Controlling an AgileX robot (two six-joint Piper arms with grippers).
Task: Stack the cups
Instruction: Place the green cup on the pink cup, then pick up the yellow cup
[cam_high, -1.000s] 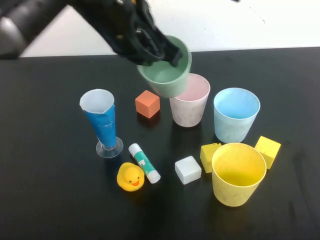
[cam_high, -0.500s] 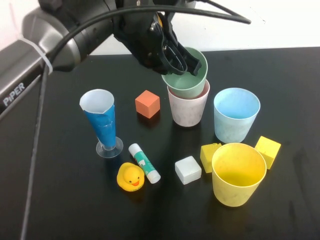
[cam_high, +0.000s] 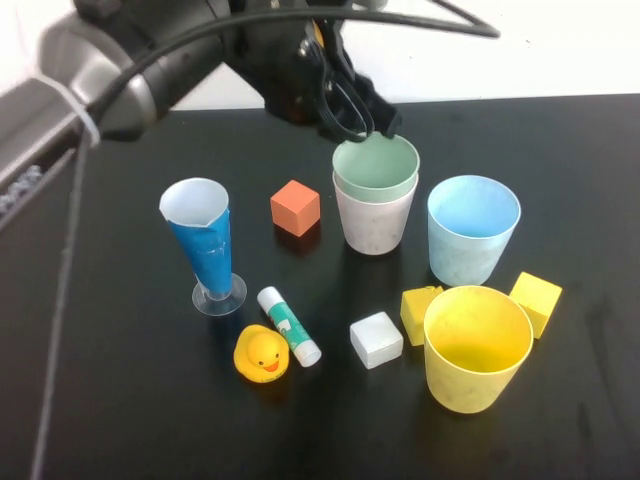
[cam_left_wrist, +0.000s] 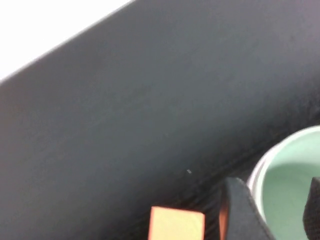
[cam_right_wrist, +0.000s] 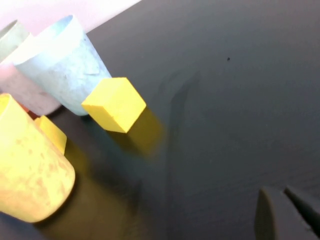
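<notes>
The green cup (cam_high: 375, 167) is sitting nested upright inside the pink cup (cam_high: 376, 222) near the table's (cam_high: 120, 400) centre; the left gripper (cam_high: 362, 118) is hanging just above its rim at about 11 o'clock, jaws apart with nothing between them; the blue cup (cam_high: 472, 230) is standing at 3 o'clock of that pair, close by; the yellow cup (cam_high: 476, 348) is standing at 5 o'clock; the right gripper (cam_right_wrist: 285, 212) is hovering low over bare table beside a yellow block (cam_right_wrist: 114, 104), its jaws nearly together.
</notes>
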